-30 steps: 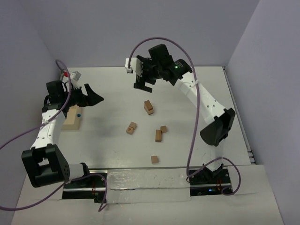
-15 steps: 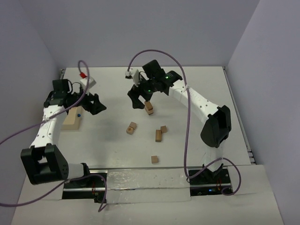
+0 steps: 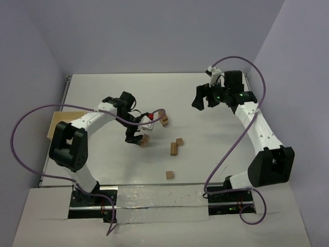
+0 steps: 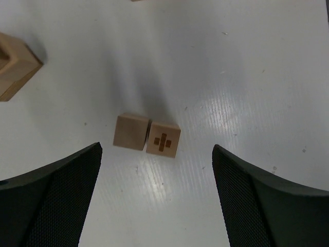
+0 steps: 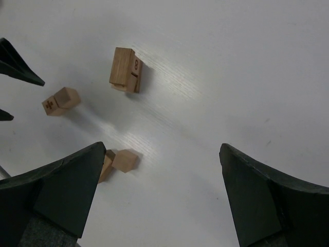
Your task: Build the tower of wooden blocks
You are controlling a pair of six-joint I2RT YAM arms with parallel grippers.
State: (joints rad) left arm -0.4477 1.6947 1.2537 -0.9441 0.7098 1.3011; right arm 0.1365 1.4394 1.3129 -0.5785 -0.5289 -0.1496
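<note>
Several tan wood blocks lie mid-table. A short stack (image 3: 164, 120), about two high, is the only tower-like thing; it also shows in the right wrist view (image 5: 125, 69). Two cubes side by side (image 3: 145, 139) lie left of it, one marked with a plus (image 4: 163, 139), one plain (image 4: 131, 131). A cube (image 3: 179, 141), a longer block (image 3: 174, 149) and a lone cube (image 3: 169, 175) lie nearer. My left gripper (image 3: 134, 136) is open and empty just above the cube pair (image 4: 157, 195). My right gripper (image 3: 201, 101) is open and empty, high at the back right (image 5: 162, 195).
The pale shallow tray (image 3: 52, 123) sits at the table's left edge. A red and white connector (image 3: 148, 119) on the left arm's purple cable hangs close to the short stack. Another wooden piece (image 4: 13, 64) shows at the left edge of the left wrist view.
The left arm has swung from the tray at the left to the middle, over the cube pair. The right arm has pulled away from the short stack to the back right.
</note>
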